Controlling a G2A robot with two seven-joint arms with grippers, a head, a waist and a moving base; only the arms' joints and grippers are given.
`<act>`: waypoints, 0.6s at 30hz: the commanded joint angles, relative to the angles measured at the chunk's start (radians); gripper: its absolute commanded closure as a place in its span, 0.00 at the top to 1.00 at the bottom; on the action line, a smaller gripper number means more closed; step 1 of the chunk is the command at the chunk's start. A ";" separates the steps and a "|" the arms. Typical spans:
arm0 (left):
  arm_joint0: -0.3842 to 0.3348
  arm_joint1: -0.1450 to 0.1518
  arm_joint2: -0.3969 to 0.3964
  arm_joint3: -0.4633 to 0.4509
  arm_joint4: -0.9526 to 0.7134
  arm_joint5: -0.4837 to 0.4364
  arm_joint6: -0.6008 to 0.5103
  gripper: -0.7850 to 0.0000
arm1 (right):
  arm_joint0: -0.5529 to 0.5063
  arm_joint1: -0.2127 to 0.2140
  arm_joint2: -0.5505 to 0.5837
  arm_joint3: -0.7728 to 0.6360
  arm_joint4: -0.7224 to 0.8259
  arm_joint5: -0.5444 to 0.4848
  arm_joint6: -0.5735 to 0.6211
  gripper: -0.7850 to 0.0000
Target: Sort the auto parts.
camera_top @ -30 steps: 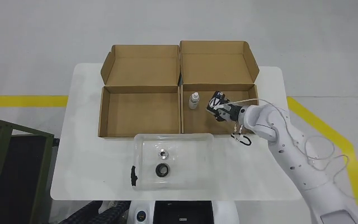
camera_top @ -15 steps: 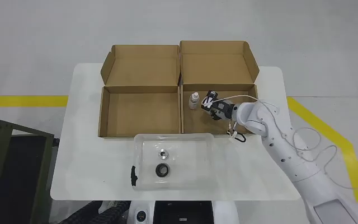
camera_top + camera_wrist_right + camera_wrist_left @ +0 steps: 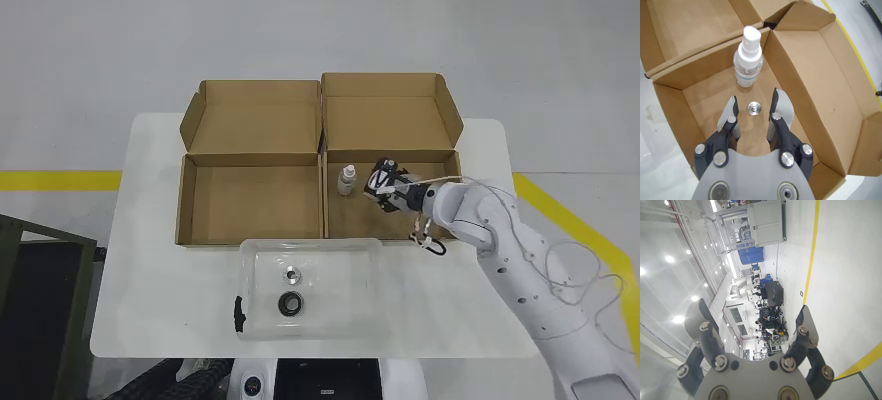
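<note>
My right gripper [image 3: 754, 95] hangs open inside the right cardboard box [image 3: 360, 218]. A small silver round part [image 3: 754, 108] lies on the box floor directly below the gap between its fingers, untouched. A clear spray bottle [image 3: 748, 62] with a white cap stands upright just beyond the fingertips, seen in the top view as the bottle [image 3: 346, 179] left of the right gripper [image 3: 380, 181]. My left gripper [image 3: 753, 306] is open with nothing in it, pointing out at the room.
The left cardboard box [image 3: 250, 205] is open beside the right one. A clear plastic tray [image 3: 340, 295] in front holds a silver part [image 3: 292, 273] and a black ring [image 3: 291, 304]. A black piece [image 3: 238, 314] lies at the tray's left edge.
The right gripper has shifted a little toward the spray bottle inside the right box, then eased slightly back. The bottle and the tray's parts have not moved.
</note>
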 commanded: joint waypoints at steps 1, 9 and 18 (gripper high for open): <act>0.000 0.000 0.000 0.000 0.000 0.000 0.000 1.00 | -0.034 0.009 0.035 -0.068 -0.003 -0.005 -0.004 0.42; 0.000 0.000 0.000 0.000 0.000 0.000 0.000 1.00 | -0.164 0.031 0.103 -0.295 0.016 -0.054 -0.008 0.44; 0.000 0.000 0.000 0.000 0.000 0.000 0.000 1.00 | -0.231 0.029 0.019 -0.409 0.005 -0.101 -0.028 0.45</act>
